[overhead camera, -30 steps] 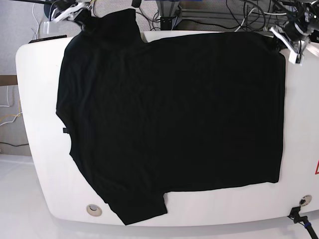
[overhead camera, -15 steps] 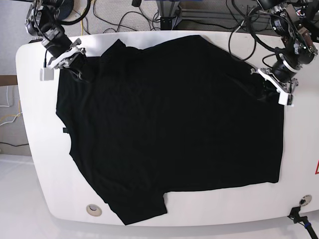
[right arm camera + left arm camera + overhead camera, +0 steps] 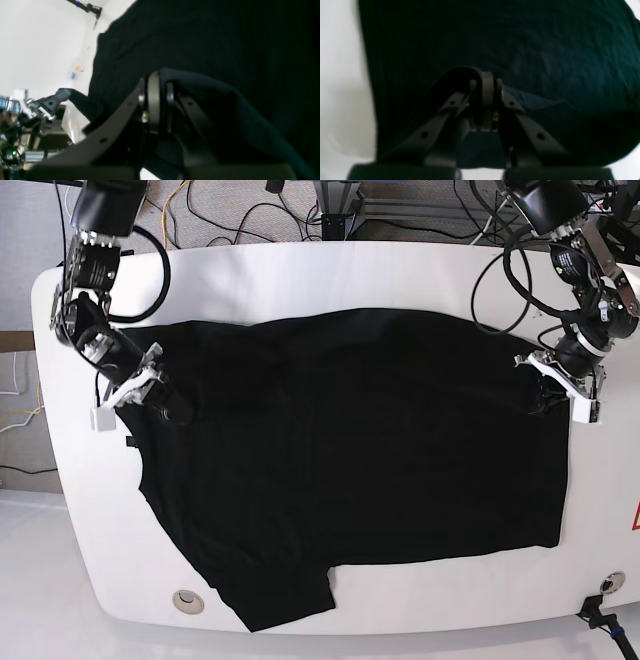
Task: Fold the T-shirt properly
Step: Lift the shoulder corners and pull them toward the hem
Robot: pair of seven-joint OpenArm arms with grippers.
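Observation:
The black T-shirt [image 3: 350, 460] lies plain side up on the white table [image 3: 330, 275]; no print shows. Its far edge is folded over toward the near side. My left gripper [image 3: 552, 390] is shut on the shirt's far right edge; in the left wrist view [image 3: 486, 83] black cloth runs between the closed jaws. My right gripper [image 3: 165, 400] is shut on the far left part of the shirt; in the right wrist view [image 3: 157, 85] cloth drapes over its closed jaws. The shirt fills most of both wrist views [image 3: 545, 50] [image 3: 225, 50].
Bare table shows behind the folded edge and along the left side [image 3: 80, 480]. Cables [image 3: 250, 215] lie behind the table. A round grommet [image 3: 188, 601] sits at the near left, a black clamp [image 3: 598, 616] at the near right corner.
Both grippers have pulled the shirt's far edge toward the near side, folding it over. The far sleeve no longer hangs past the table's back edge.

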